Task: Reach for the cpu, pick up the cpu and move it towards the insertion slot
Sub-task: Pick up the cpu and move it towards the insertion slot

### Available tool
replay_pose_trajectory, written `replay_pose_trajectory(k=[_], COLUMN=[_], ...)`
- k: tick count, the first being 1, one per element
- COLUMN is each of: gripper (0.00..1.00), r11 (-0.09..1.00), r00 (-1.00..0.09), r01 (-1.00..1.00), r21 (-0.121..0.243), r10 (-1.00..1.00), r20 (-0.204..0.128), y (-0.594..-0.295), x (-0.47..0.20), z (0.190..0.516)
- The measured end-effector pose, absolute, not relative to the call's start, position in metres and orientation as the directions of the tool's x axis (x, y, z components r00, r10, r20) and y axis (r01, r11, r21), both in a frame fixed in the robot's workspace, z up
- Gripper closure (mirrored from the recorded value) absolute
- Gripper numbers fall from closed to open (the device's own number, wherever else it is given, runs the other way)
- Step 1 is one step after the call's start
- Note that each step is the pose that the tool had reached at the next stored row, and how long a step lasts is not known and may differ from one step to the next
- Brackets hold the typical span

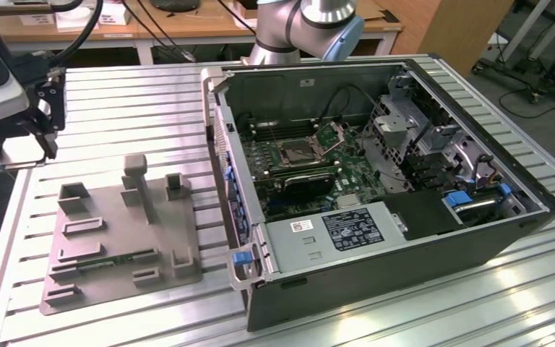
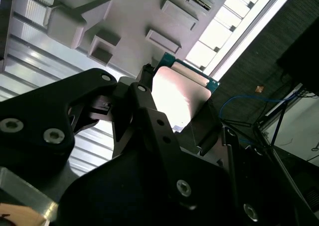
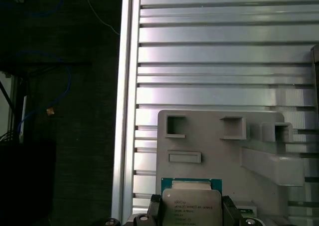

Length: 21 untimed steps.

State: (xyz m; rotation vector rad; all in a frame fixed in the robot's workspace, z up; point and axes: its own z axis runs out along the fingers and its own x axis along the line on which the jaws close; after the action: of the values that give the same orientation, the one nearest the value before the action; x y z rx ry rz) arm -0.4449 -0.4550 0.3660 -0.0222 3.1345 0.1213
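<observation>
The cpu (image 3: 192, 207) is a flat square chip with a shiny metal top and a green rim. In both wrist views my gripper (image 3: 192, 212) is shut on it, one black finger on each side edge. In the second wrist view the cpu (image 2: 183, 94) hangs above the grey fixture tray (image 2: 124, 16) with the gripper (image 2: 179, 109) around it. In the exterior view my gripper (image 1: 27, 148) hovers above the table at the far left, well away from the insertion slot (image 1: 297, 152). That slot is a metal-framed socket on the green motherboard, with its silver plate (image 1: 334, 134) hinged up.
The open computer case (image 1: 374, 181) lies on the ribbed metal table (image 1: 142, 101), filling the exterior view's right half. The grey fixture tray (image 1: 113, 231) with raised blocks and a thin green strip (image 1: 104, 264) lies left of the case. The table's edge (image 3: 124, 111) runs close beside the gripper.
</observation>
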Motion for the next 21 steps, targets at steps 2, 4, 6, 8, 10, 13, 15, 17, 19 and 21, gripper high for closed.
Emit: replay_pose_trajectory(k=[2, 4, 6, 8, 10, 13, 15, 17, 19, 21], gripper=[0.45, 0.45, 0.45, 0.45, 0.45, 0.45, 0.45, 0.45, 0.45, 0.45], r11=[0.997, 0.997, 0.997, 0.997, 0.997, 0.997, 0.997, 0.997, 0.997, 0.997], r00=[-1.0, -1.0, -1.0, -1.0, -1.0, -1.0, -1.0, -1.0, -1.0, -1.0], r01=[-0.014, -0.014, -0.014, -0.014, -0.014, -0.014, -0.014, -0.014, -0.014, -0.014], r21=[0.077, 0.077, 0.077, 0.077, 0.077, 0.077, 0.077, 0.077, 0.077, 0.077], r10=[-0.014, -0.014, -0.014, -0.014, -0.014, -0.014, -0.014, -0.014, -0.014, -0.014], r20=[-0.005, -0.005, -0.005, -0.005, -0.005, -0.005, -0.005, -0.005, -0.005, -0.005], y=[-0.455, -0.455, -0.455, -0.455, -0.455, -0.455, -0.455, -0.455, -0.455, -0.455], x=[-0.445, -0.445, -0.445, -0.445, -0.445, -0.445, -0.445, -0.445, -0.445, -0.445], z=[0.367, 0.368, 0.369, 0.371, 0.372, 0.374, 0.376, 0.377, 0.379, 0.381])
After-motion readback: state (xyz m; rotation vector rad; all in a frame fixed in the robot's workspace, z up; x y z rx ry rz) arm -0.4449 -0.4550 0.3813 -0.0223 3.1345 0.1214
